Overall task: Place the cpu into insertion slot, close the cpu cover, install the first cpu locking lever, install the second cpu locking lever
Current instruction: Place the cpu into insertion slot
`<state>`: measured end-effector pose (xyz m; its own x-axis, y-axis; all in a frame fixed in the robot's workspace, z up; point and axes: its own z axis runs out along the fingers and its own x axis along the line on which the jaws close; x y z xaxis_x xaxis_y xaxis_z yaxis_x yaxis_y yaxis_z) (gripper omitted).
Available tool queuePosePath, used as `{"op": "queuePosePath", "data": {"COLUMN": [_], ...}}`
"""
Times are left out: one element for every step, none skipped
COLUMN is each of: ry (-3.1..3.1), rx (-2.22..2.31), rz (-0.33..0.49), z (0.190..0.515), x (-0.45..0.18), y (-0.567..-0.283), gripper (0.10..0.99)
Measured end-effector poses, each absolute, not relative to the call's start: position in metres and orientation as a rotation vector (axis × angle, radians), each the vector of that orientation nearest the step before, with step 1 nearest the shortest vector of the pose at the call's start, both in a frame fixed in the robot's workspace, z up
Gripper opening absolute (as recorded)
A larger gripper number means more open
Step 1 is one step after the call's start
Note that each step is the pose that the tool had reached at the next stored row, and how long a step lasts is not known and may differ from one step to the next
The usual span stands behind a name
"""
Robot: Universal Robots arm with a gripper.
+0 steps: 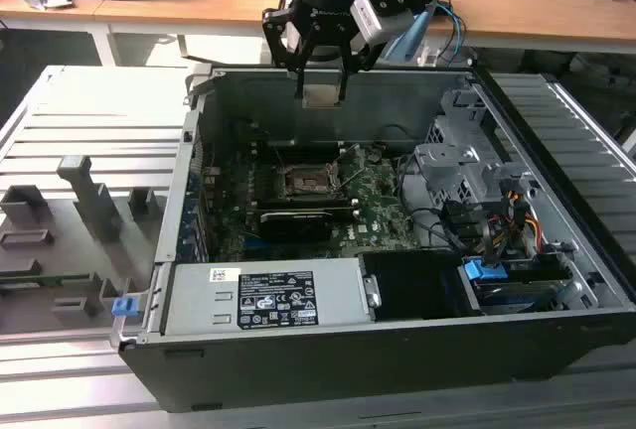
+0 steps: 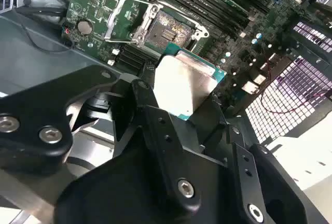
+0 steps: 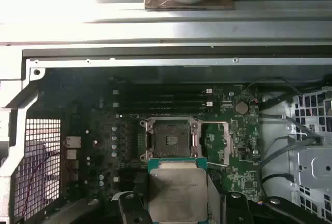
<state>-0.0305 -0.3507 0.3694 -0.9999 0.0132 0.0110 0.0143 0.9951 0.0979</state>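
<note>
Grips the small flat silver-tan square cpu (image 2: 184, 86) between black fingers (image 2: 147, 99), well apart from the open dark silver-rimmed square insertion slot (image 3: 169, 140).

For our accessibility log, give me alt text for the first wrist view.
The jaws hold the cpu, silver face showing, over an open computer case. The empty insertion slot lies uncovered on the motherboard, with its cpu cover open beside it.

Lighting, my cameras: desk (image 1: 199, 2) brightly lit; case interior (image 1: 229, 201) dim, shadowed; ribbed panel (image 3: 78, 11) blown out white in first wrist view; cpu (image 2: 181, 84) face glaring pale in second wrist view.
</note>
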Motion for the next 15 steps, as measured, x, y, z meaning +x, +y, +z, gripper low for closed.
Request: {"op": "queuePosePath", "data": {"ry": [-3.127, -3.128, -3.128, -3.128, -3.128, -3.128, -3.128, -3.127, -3.126, -3.125, -3.124, -3.122, -3.120, -3.119, -3.118], "rx": [-0.025, -0.029, -0.037, -0.052, -0.068, -0.110, -0.156, -0.186, -0.208, -0.232, -0.256, -0.298, -0.321, -0.335, -0.353], "rz": [-0.154, -0.154, -0.154, -0.154, -0.154, -0.153, -0.153, -0.153, -0.153, -0.153, -0.153, -0.153, -0.153, -0.153, -0.153], "z": [0.3694, 0.3694, 0.3694, 0.3694, 0.3693, 0.3692, 0.3689, 0.3687, 0.3686, 0.3684, 0.3682, 0.3679, 0.3676, 0.3676, 0.3674], "x": [-0.0305, -0.0305, -0.0305, -0.0305, -0.0305, -0.0305, -0.0305, -0.0305, -0.0305, -0.0305, -0.0305, -0.0305, -0.0305, -0.0305, -0.0308], "y": [-0.3506, -0.3506, -0.3506, -0.3506, -0.3506, -0.3507, -0.3507, -0.3507, -0.3507, -0.3506, -0.3506, -0.3507, -0.3506, -0.3507, -0.3507], "gripper": [0.541, 0.541, 0.541, 0.541, 0.541, 0.541, 0.541, 0.541, 0.541, 0.541, 0.541, 0.541, 0.541, 0.541, 0.541]}}
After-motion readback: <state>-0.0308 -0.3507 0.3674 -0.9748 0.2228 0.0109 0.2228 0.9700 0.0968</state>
